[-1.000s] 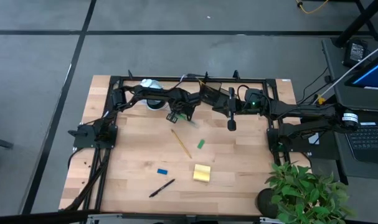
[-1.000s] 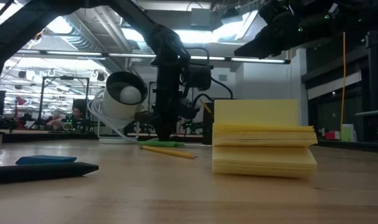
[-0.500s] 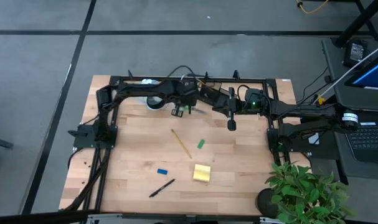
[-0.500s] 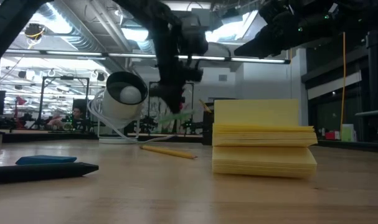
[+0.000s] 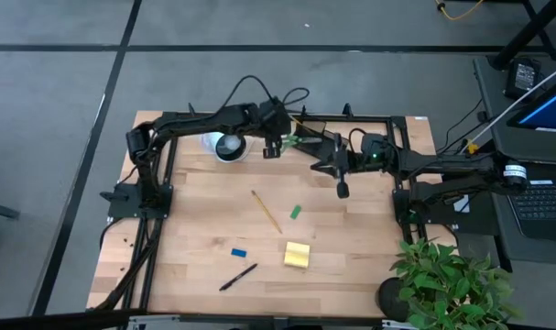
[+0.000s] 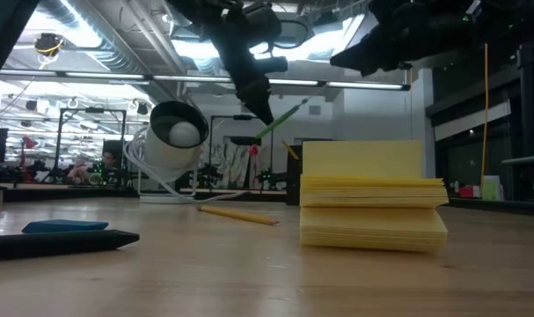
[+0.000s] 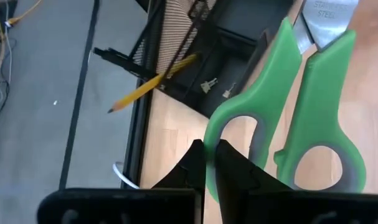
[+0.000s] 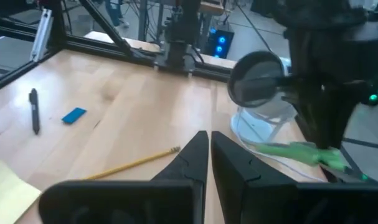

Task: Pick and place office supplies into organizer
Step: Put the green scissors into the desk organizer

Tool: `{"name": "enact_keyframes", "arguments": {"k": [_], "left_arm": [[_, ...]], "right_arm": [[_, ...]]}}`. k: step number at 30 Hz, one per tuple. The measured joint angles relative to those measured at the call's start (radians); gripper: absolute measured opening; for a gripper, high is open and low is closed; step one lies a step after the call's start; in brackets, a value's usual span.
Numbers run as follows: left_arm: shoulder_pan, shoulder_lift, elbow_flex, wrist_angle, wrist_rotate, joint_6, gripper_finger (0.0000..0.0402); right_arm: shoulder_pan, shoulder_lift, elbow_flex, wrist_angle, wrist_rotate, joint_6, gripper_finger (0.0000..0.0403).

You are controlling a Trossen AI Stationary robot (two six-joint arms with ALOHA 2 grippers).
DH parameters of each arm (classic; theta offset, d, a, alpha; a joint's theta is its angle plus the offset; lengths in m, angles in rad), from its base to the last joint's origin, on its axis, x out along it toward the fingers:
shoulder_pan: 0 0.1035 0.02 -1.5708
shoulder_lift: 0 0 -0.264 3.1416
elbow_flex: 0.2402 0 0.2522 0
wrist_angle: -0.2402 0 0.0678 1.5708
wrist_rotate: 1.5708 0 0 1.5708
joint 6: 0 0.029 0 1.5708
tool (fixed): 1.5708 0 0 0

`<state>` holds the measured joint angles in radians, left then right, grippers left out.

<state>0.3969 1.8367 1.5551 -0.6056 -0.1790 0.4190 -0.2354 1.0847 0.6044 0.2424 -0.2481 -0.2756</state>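
The green-handled scissors hang in the air at my left gripper, which is shut on them above the table's far middle. In the low view the scissors stick out slanting from the gripper. Just beyond them stands the black mesh organizer with a pencil in it. My right gripper is shut, holds nothing and hovers right of centre. On the table lie a pencil, a small green piece, the blue eraser, the yellow sticky pad and a black pen. My left gripper pinches the rim of one green handle loop, one finger inside the loop and one outside. The fingers come from above, pointing down. The scissors are lifted clear of the table, blades pointing away from the gripper toward the organizer.
A white round device with a dark centre and its cable stand at the far edge, left of the left gripper. A black frame runs along the far side. A potted plant sits past the near right corner. Bare wood lies around the loose items.
My left gripper has risen from the table with the scissors and moved toward the far edge and to the right, toward the organizer. The scissors, down near the tabletop a second ago, are now lifted clear and tipped to a slant.
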Motion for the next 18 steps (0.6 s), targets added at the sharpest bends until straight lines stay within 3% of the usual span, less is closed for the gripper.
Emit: {"name": "enact_keyframes", "arguments": {"k": [4, 12, 18], "left_arm": [[0.000, 0.000, 0.000, -0.005, 0.034, -0.016, 0.0008], [-0.001, 0.000, 0.000, -0.011, 0.070, -0.026, 0.0008], [-0.005, -0.030, 0.000, -0.068, 0.104, -0.067, 0.0008]], "right_arm": [[0.048, -0.001, 0.029, -0.060, 0.014, -0.078, 0.0026], [0.173, 0.092, 0.181, -0.250, 0.287, -0.127, 0.0026], [0.202, 0.205, 0.350, -0.413, 0.316, -0.193, 0.0026]]}}
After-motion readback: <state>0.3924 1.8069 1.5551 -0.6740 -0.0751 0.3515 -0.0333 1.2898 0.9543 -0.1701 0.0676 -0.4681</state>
